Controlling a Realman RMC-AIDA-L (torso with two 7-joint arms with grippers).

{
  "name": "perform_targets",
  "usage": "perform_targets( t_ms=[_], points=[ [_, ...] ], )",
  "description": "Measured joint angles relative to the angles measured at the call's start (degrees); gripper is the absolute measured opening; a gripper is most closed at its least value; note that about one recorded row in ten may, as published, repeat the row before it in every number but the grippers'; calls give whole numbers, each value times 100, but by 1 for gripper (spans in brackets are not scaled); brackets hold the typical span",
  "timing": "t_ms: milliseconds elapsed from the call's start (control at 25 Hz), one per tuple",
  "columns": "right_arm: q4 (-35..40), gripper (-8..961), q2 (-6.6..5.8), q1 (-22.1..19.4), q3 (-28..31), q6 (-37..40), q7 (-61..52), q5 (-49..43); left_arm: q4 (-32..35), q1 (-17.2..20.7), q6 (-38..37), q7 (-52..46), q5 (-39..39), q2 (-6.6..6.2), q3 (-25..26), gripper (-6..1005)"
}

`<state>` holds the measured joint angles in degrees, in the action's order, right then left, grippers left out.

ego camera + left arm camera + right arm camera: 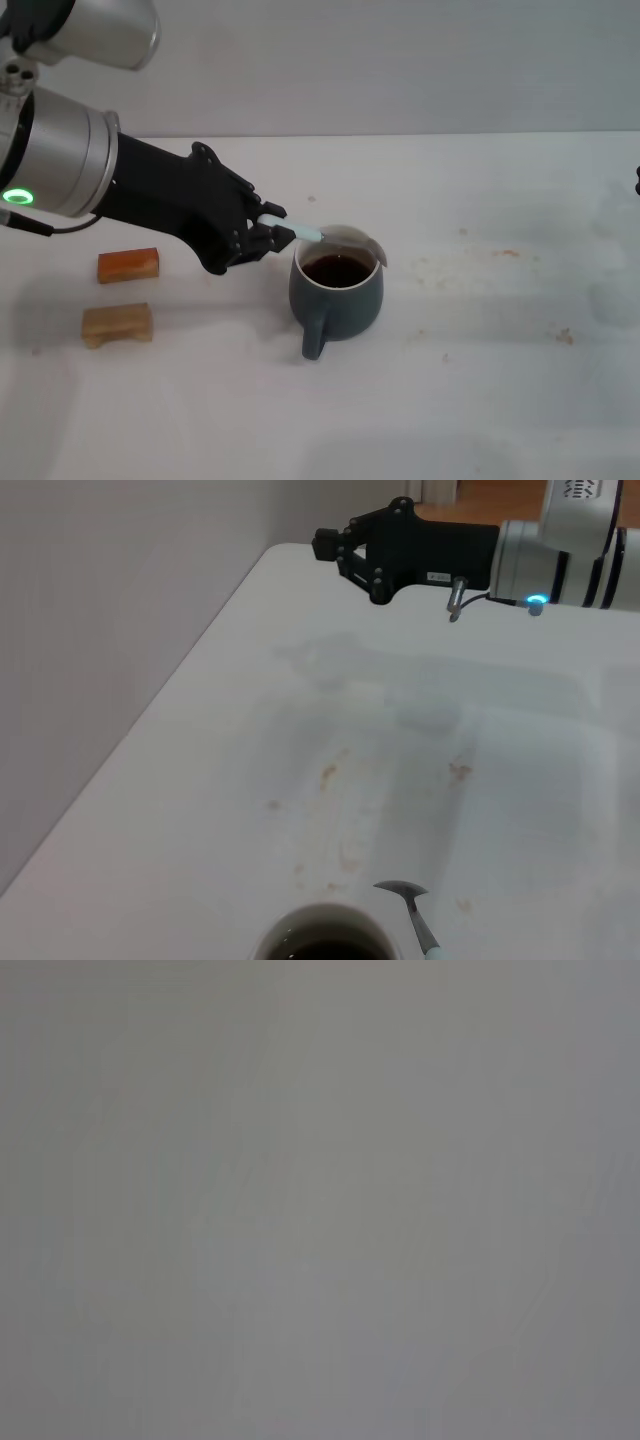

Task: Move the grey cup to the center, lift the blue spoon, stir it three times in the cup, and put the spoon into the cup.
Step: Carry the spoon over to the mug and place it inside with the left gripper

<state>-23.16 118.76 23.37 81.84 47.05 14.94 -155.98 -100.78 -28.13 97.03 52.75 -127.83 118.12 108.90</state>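
- The grey cup (336, 291) stands mid-bench, handle toward me, holding dark liquid.
- My left tool (277, 236) pinches the blue spoon (308, 232) by its handle, just beside the cup; the spoon's bowl hangs above the far rim.
- My right tool (345, 548) sits far off at the bench (480, 380) edge; it is pressed together.

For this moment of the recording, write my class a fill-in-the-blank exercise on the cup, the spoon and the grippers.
1. The left gripper holds the blue spoon by its ____.
2. The spoon's metal bowl is above the far rim of the grey cup, which holds a dark ____.
3. The cup's handle points ____ the robot.
4. Two wooden blocks lie on the robot's ____ side.

Missing words: handle; liquid; toward; left
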Motion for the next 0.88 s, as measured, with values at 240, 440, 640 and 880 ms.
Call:
perform_targets(
  t_ms=[240, 440, 640, 880],
  points=[
    [-204, 50, 19, -187, -11, 49, 0, -212, -22, 157, -175, 97, 89, -4, -194, 174],
    [-211, 50, 27, -213, -64, 72, -4, -239, 10, 175, -205, 164, 91, -16, -153, 174],
    [-233, 50, 50, -218, -124, 73, -14, -239, 205, 162, -201, 261, 81, -34, 121, 173],
    [-249, 49, 53, -254, -217, 74, -33, -215, 476, 105, -187, 366, -295, -45, 355, 173]
  ],
)
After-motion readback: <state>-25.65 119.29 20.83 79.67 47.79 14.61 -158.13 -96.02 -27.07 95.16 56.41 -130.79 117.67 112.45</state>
